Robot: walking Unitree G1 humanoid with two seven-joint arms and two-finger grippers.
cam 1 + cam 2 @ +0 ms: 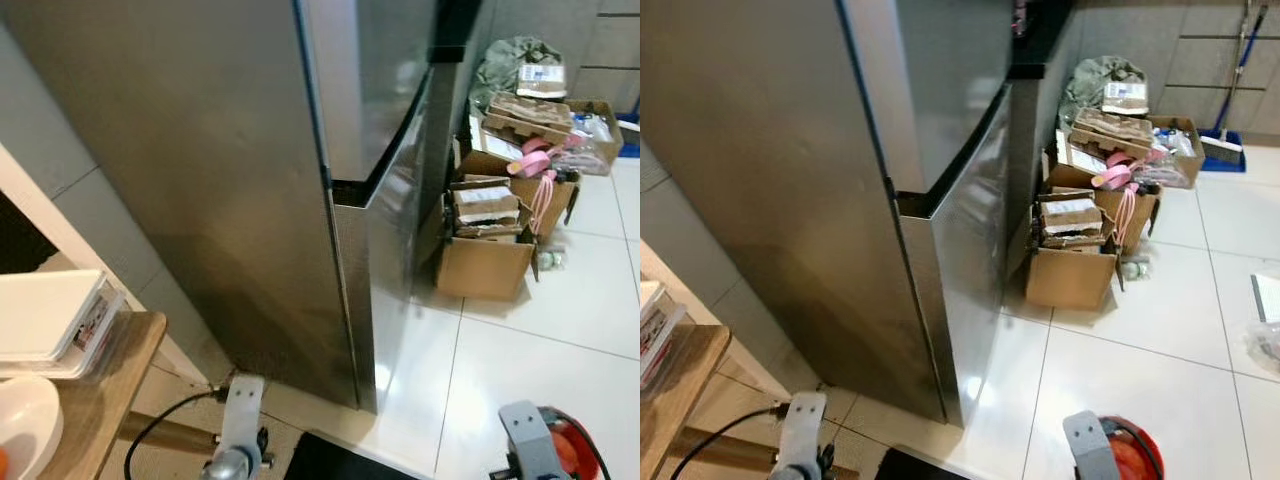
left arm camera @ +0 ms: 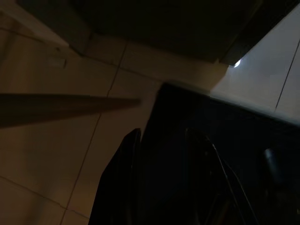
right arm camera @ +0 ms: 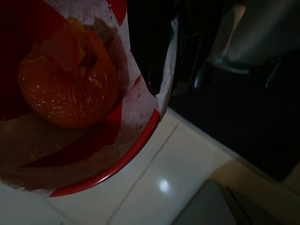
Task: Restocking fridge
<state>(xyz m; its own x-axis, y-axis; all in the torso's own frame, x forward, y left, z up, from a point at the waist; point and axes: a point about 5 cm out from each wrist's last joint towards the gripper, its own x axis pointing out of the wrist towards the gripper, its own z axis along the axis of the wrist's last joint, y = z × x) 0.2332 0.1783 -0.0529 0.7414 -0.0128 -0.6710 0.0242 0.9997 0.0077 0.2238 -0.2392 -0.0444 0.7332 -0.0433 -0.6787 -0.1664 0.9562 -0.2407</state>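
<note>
The right gripper's jaws carry a red bowl holding an orange fruit; their grip can't be told. Keep it level approaching the shut fridge ahead, then free the left gripper, jaws apparently spread, for the door.

you're in a home kitchen. tall steel fridge stands on glossy white floor tiles, doors closed. wooden table at your left carries a white bowl. open cardboard boxes of clutter sit beside the fridge; a broom leans on the tiled wall.
</note>
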